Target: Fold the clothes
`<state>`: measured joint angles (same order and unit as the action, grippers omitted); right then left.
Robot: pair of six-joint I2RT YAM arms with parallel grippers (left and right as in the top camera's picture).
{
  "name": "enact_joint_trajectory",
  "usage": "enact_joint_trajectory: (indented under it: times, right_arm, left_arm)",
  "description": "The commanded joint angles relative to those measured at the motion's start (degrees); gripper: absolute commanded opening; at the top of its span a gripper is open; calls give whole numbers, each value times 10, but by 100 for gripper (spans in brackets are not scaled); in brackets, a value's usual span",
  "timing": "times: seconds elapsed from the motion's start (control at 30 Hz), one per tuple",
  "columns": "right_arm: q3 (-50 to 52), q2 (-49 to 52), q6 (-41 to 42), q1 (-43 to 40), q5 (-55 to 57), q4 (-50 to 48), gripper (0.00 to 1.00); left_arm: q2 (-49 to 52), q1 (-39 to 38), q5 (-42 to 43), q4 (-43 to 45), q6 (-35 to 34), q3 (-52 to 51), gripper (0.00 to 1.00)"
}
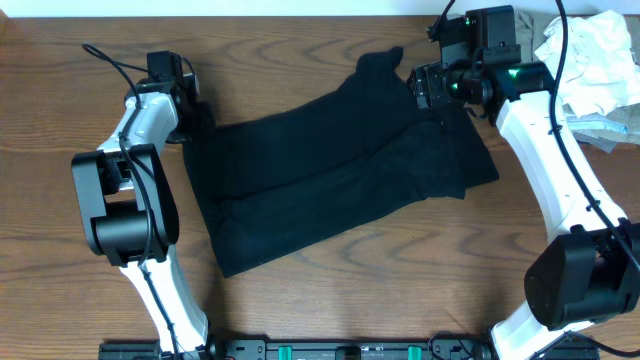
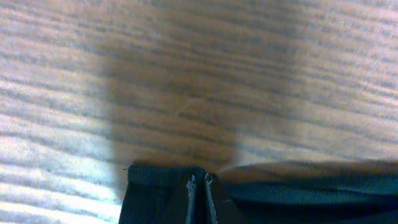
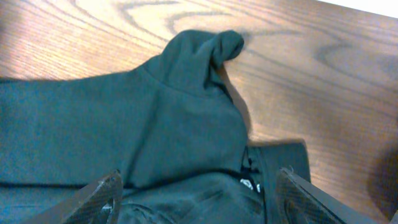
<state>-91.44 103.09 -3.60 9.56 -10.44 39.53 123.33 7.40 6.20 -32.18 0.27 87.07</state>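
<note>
The clothes [image 1: 330, 180], a black t-shirt, lie partly folded across the middle of the table, with a sleeve end curling up at the far edge [image 3: 221, 45]. My left gripper [image 1: 203, 117] sits at the shirt's far left corner. In the left wrist view its jaws [image 2: 200, 185] are shut on the hem of the black fabric [image 2: 155, 180]. My right gripper [image 1: 430, 92] hovers over the shirt's far right part. It is open, its fingers [image 3: 102, 196] wide apart above the cloth, with a small white logo [image 3: 249, 184] between them. Nothing is held there.
A crumpled white cloth [image 1: 590, 50] lies at the back right, with a pale blue item [image 1: 605, 125] beside it near the right arm. The table's back edge [image 1: 300, 12] runs just beyond the shirt. Bare wood [image 1: 400, 280] shows in front of the shirt.
</note>
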Motion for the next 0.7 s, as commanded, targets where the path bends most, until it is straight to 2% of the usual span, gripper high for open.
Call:
enact_joint_trajectory:
  times: [0.0,0.37,0.67]
  right_arm:
    - [-7,-5,-8,10,6,-9,75]
    - [-7,59,24,11,-9,-108,73]
    - [-7,182,95,25,-10,-277,73]
  left_arm:
    - [0,3,-7,-23,-1,2,6]
    - [-118,3,-9,-105,-36,2,6]
    - [-161,1,-8,-126,-38,2,6]
